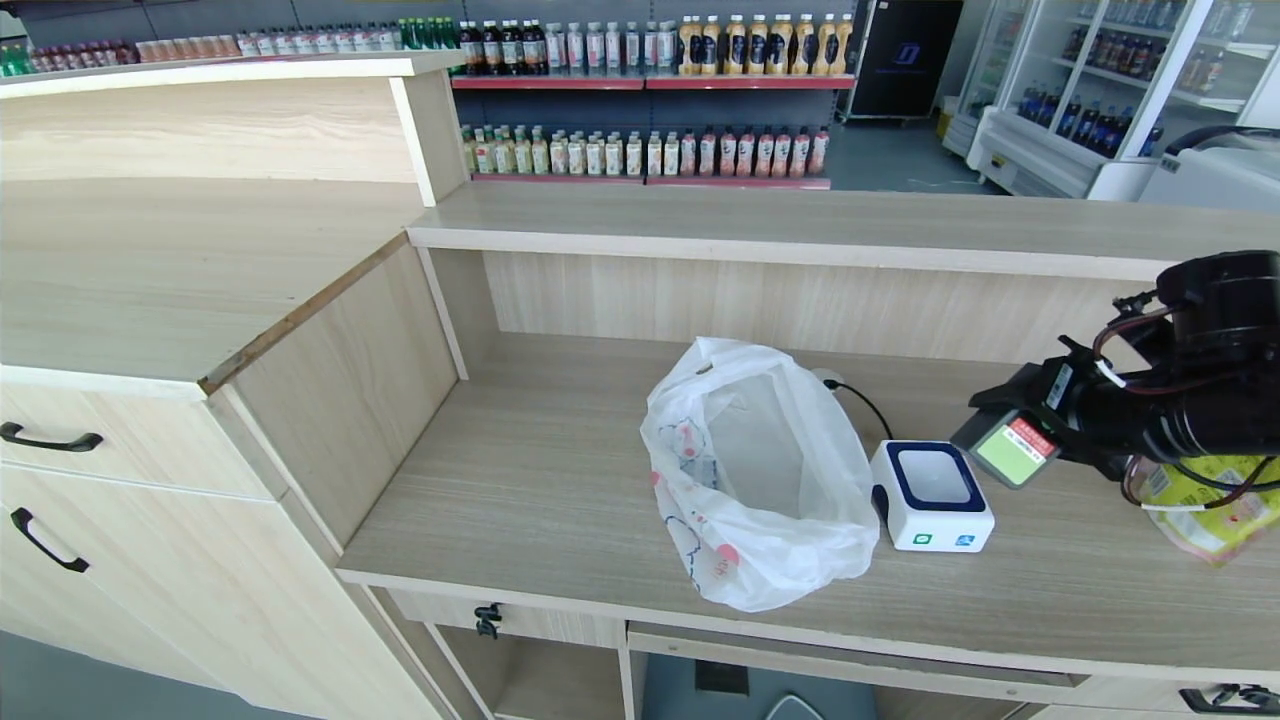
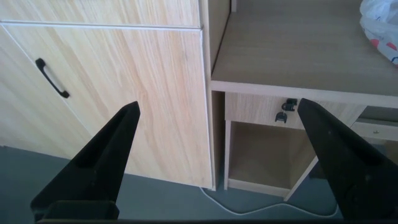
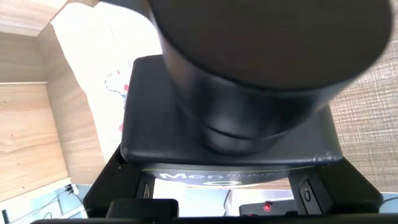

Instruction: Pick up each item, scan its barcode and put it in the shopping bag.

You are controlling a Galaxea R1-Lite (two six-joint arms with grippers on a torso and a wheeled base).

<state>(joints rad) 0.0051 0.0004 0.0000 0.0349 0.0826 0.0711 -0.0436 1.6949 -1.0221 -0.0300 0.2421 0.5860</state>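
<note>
R gripper (image 1: 1030,425) sits at the counter's right end, pinched on a small dark pack (image 1: 1012,450). The pack is held off the counter (image 1: 520,480), tilted, just beside the scanner (image 1: 930,495) and slightly above it. Its face is green w/ a red label strip across the top, and the print is too small to read.

The scanner is a white box w/ a dark blue frame round its window. It has a green mark and a blue mark on the front, and a black cable (image 1: 862,402) runs off behind it.

The shopping bag (image 1: 760,470) is thin white plastic w/ red-and-blue printing. It stands open, touching the scanner's left side, and whatever is inside can't be made out. A yellow-green packet (image 1: 1205,505) lies under the R arm, its writing illegible.

L gripper (image 2: 217,107) hangs low w/ fingers (image 2: 106,162) spread wide. It's in front of a cabinet door (image 2: 143,93) w/ a black handle, by the counter's front edge.

Rows of drink bottles (image 1: 650,45) fill the shelves behind; their labels are unreadable.
</note>
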